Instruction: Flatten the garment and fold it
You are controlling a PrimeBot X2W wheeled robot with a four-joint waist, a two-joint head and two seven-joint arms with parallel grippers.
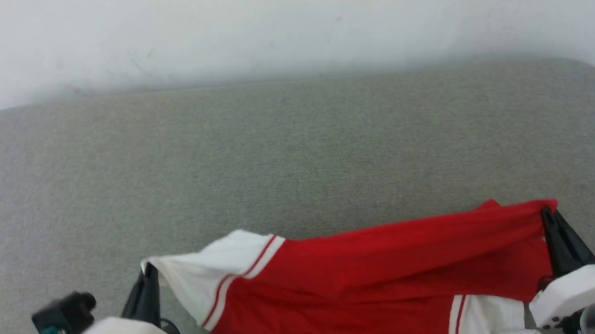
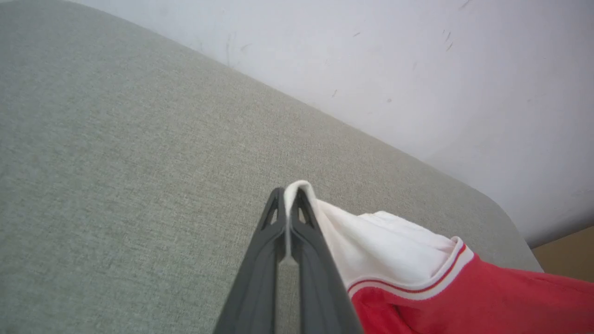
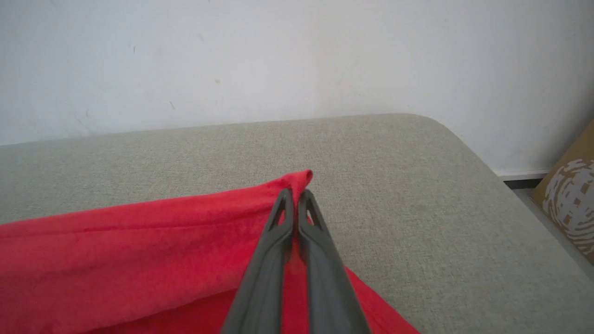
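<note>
The garment (image 1: pixel 366 271), a red shirt with white sleeves and red-and-white striped trim, hangs stretched between my two grippers above the near edge of the grey padded table (image 1: pixel 296 146). My left gripper (image 1: pixel 150 269) is shut on the tip of a white sleeve (image 2: pixel 371 241); in the left wrist view the gripper (image 2: pixel 290 195) pinches white cloth between its dark fingers. My right gripper (image 1: pixel 547 214) is shut on a red corner of the garment (image 3: pixel 139 250), and the right wrist view shows the gripper (image 3: pixel 294 195) with red cloth folded over its tips. The lettering is hidden.
The grey padded surface stretches wide and bare beyond the garment to a white wall (image 1: pixel 289 28). Its rounded far right corner (image 3: pixel 441 125) drops off toward a brown patterned box (image 3: pixel 571 199) on the floor.
</note>
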